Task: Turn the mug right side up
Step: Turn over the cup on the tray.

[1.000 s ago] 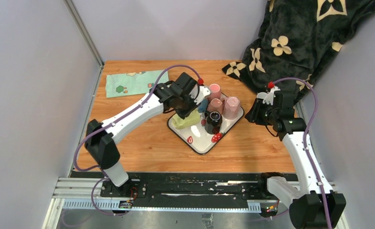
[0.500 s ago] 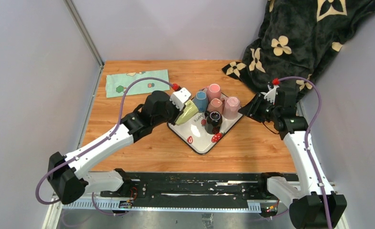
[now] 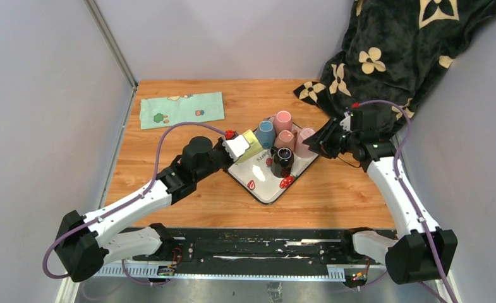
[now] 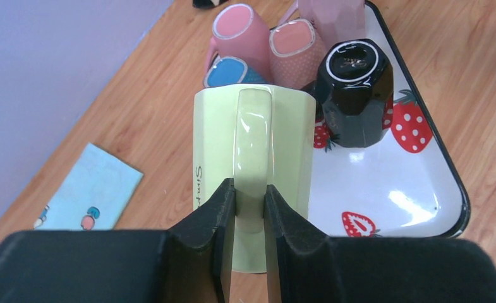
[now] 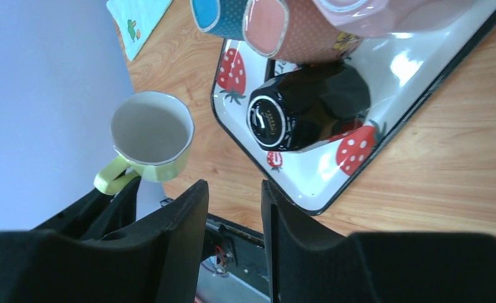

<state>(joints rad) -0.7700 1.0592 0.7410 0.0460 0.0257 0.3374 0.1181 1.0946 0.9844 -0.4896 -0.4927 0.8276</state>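
Cloth with a printed pattern (image 3: 182, 108) lies flat at the far left, well apart from the work. Right of it, the left gripper (image 4: 250, 205) has its jaws clamped on the handle of the green mug (image 4: 210, 145), a grip that lets a roll of the wrist swing the whole cup. The mug hangs at the left edge of the strawberry tray (image 4: 384, 189), lifted off it as far as I can judge. Its long axis stands roughly upright but tilted, across the gripper. Its open mouth faces up and somewhat right, so it looks part-way through the turn, not yet fully upright. On the tray a black mug (image 3: 282, 158) and pastel mugs (image 3: 285, 129) crowd together. The right gripper (image 5: 232, 189) is at the tray's right side, jaws apart and empty, moving in toward the green mug.
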